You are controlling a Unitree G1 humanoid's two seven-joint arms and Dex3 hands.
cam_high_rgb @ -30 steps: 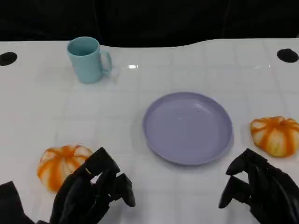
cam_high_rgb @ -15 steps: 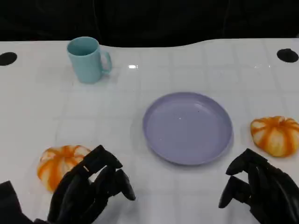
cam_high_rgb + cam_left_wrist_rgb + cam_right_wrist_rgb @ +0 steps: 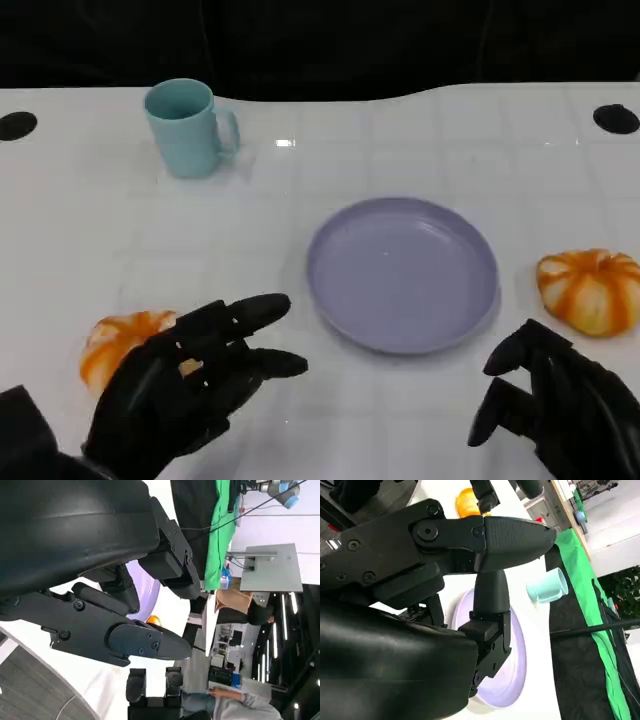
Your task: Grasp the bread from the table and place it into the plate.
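Two orange-and-white striped breads lie on the white table. One bread (image 3: 115,340) is at the front left, the other bread (image 3: 590,290) at the right beside the empty lavender plate (image 3: 400,275). My left hand (image 3: 185,385) hovers over the near side of the left bread with its fingers spread toward the plate, and holds nothing. It covers part of that bread. My right hand (image 3: 560,410) stays at the front right, fingers curled in and empty, short of the right bread. The right wrist view shows the plate (image 3: 515,665) beyond my right hand (image 3: 470,580).
A light blue mug (image 3: 185,128) stands at the back left, also in the right wrist view (image 3: 547,587). Black round holes (image 3: 17,125) (image 3: 615,118) mark the table's far corners. A person (image 3: 225,707) sits beyond the table in the left wrist view.
My left hand has uncurled, spread its fingers and reached forward and right over the left bread. The right hand, breads, plate and mug have not moved.
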